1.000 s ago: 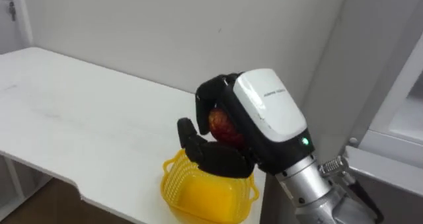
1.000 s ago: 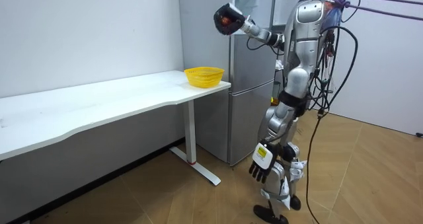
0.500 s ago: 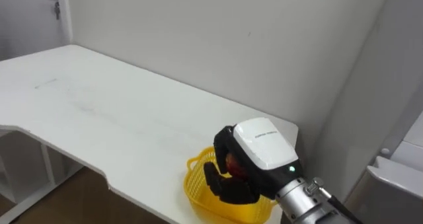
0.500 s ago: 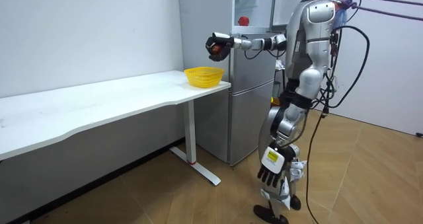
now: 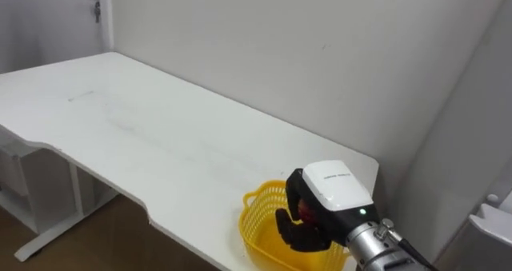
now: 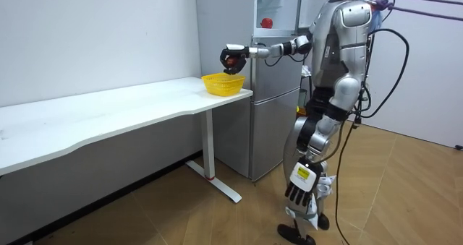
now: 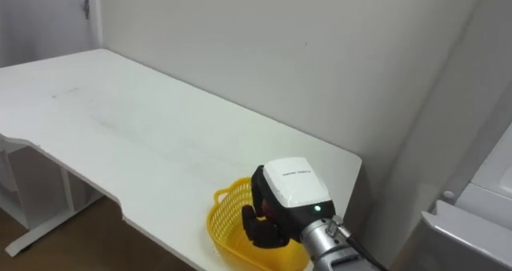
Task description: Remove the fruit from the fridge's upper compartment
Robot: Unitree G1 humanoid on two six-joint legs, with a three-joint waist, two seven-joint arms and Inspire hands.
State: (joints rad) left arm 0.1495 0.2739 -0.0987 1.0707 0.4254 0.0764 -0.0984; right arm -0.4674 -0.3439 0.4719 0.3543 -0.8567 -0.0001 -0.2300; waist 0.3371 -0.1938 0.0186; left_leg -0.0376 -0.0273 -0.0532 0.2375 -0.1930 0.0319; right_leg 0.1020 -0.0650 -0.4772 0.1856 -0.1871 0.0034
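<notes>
Now right hand, curled round red fruit, has dropped to just over basket at lower middle. Release likely next; left hand hangs loose.

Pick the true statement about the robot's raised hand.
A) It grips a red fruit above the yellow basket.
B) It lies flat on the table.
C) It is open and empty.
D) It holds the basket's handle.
A: the right hand is curled round a red fruit just above the yellow basket on the table; the left hand hangs low.
</notes>
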